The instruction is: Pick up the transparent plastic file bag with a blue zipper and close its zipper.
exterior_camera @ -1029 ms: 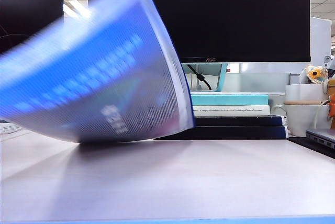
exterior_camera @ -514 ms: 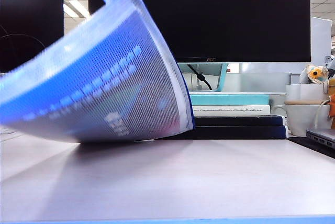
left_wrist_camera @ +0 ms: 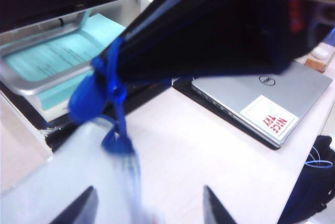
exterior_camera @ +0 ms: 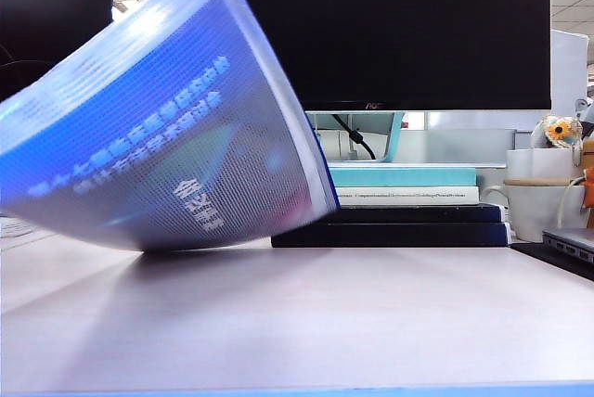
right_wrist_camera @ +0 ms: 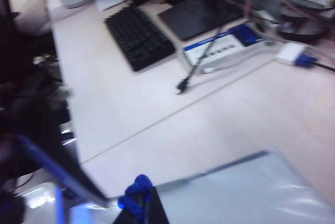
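Observation:
The file bag (exterior_camera: 176, 137) hangs lifted and curved at the left of the exterior view, with its lower bulge close to the table; both grippers are out of that view. My right gripper (right_wrist_camera: 148, 211) is shut on the blue cord pull (right_wrist_camera: 137, 188) of the zipper, with the bag's translucent sheet (right_wrist_camera: 235, 192) beside it. In the left wrist view the right gripper shows as a dark mass pinching the cord pull (left_wrist_camera: 89, 101). My left gripper (left_wrist_camera: 149, 208) is open, and the bag's blurred blue zipper edge (left_wrist_camera: 125, 156) runs between its fingertips (left_wrist_camera: 86, 205).
Behind the bag are a black monitor (exterior_camera: 399, 26), a stack of books (exterior_camera: 408, 198) and a white mug (exterior_camera: 538, 198). A silver laptop (left_wrist_camera: 261, 98) and a black bag (left_wrist_camera: 314, 182) lie to one side. A black keyboard (right_wrist_camera: 138, 35) and a cable (right_wrist_camera: 201, 64) lie farther along the table.
The bag's upper corner has swung a little left and up, and its printed face sits higher. Its lower bulge stays near the table.

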`<action>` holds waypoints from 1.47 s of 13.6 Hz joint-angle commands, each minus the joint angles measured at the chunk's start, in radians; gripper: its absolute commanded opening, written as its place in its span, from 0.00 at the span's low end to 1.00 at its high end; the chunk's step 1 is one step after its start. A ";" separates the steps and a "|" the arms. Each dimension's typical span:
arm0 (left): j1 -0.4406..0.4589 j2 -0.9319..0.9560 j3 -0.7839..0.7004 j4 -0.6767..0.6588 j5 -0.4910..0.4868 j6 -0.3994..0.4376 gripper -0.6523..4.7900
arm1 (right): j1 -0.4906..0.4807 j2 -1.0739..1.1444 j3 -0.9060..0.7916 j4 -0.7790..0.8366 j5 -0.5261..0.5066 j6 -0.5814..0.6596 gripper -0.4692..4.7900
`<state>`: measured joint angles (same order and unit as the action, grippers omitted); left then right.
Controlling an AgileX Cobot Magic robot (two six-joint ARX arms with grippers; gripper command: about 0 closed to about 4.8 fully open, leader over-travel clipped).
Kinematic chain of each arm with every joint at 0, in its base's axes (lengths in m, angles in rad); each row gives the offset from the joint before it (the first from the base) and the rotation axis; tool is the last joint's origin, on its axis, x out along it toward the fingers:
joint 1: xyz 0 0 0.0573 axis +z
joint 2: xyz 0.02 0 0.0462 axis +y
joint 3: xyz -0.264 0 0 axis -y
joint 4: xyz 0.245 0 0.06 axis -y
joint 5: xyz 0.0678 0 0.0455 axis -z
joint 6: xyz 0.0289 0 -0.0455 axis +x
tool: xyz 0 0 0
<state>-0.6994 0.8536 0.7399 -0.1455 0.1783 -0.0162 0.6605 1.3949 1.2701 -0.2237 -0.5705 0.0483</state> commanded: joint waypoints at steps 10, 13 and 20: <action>0.001 0.031 0.003 0.003 -0.048 0.068 0.11 | 0.046 -0.004 0.006 -0.100 0.161 -0.105 0.09; 0.001 0.029 0.003 -0.004 -0.043 0.068 0.11 | -0.034 -0.002 0.005 -0.170 0.262 -0.131 0.09; 0.002 -0.098 0.003 -0.030 -0.048 0.095 0.11 | -0.101 0.085 0.003 -0.225 0.328 -0.180 0.09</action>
<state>-0.6979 0.7967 0.7296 -0.1894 0.1173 0.0731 0.5945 1.4635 1.2781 -0.4232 -0.4507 -0.1310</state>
